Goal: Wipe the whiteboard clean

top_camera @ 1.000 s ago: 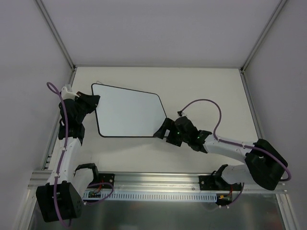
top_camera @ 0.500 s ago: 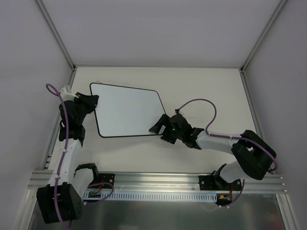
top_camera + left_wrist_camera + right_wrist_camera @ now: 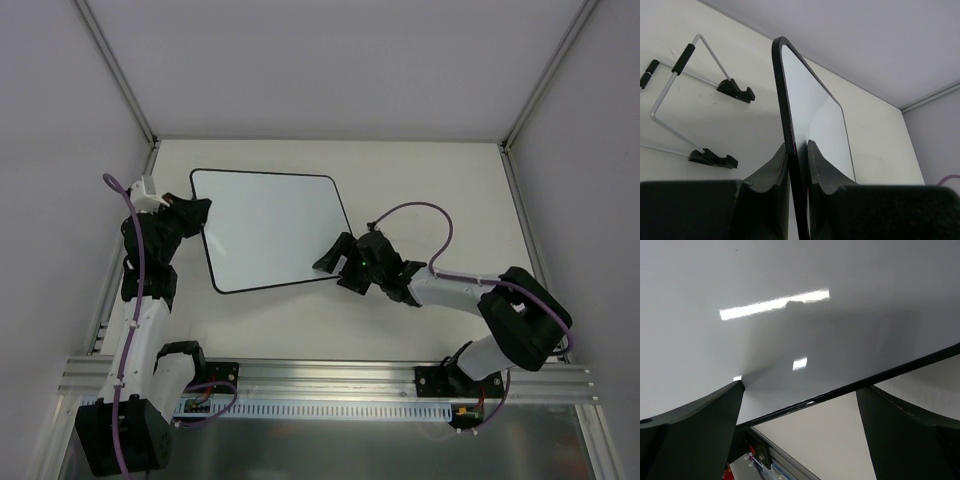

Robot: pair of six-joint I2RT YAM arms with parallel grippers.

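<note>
The whiteboard is a clean white board with a thin black border, with no marks showing on it. My left gripper is shut on its left edge. In the left wrist view the whiteboard runs edge-on between the two fingers, which press on both of its faces. My right gripper stands open at the board's lower right corner. The right wrist view has the whiteboard filling the top, and its black edge crosses the gap of the open right gripper. No eraser shows.
A bent wire stand with black feet lies on the cream table behind the board. Grey walls close in the table on three sides. An aluminium rail runs along the near edge, and a purple cable loops off the right arm.
The board has turned and shifted slightly in the left gripper's hold. My right gripper has moved left and up along the board's lower right corner, still open.
</note>
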